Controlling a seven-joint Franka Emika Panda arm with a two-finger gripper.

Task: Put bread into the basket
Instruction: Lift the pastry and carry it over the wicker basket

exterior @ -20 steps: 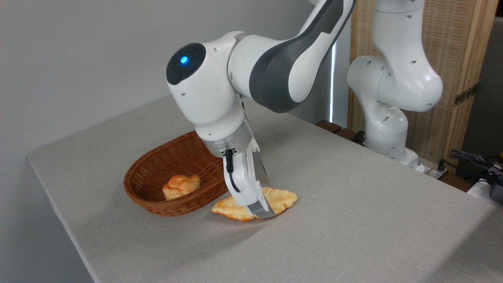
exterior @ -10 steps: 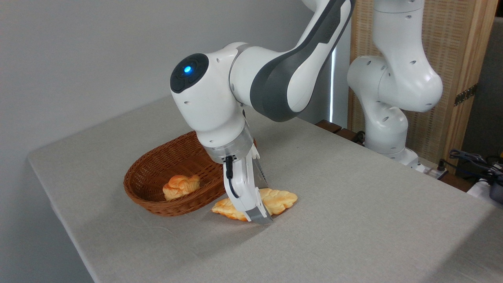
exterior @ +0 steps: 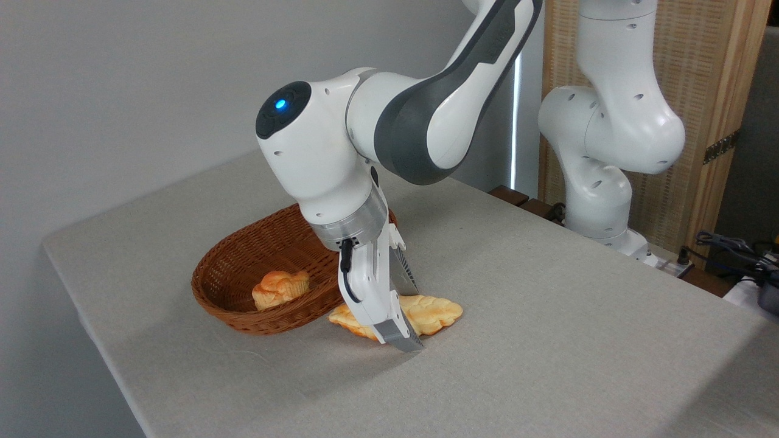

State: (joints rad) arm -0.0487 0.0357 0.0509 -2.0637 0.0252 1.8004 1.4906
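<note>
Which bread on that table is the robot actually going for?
Find the brown wicker basket on the grey table. Just right of it, under the gripper, lies the bread: long, flat and braided, unlike the small knotted bun inside the basket.

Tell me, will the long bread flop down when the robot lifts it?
Probably not much: the bread looks stiff, a flat loaf holding its bumpy shape. It likely won't roll, being flat. Pinched across its middle by the tool, its long ends might tilt.

Pincer (exterior: 406, 316) straddles the bread (exterior: 426, 311) on the table (exterior: 548, 340) beside the basket (exterior: 243, 274)
</note>
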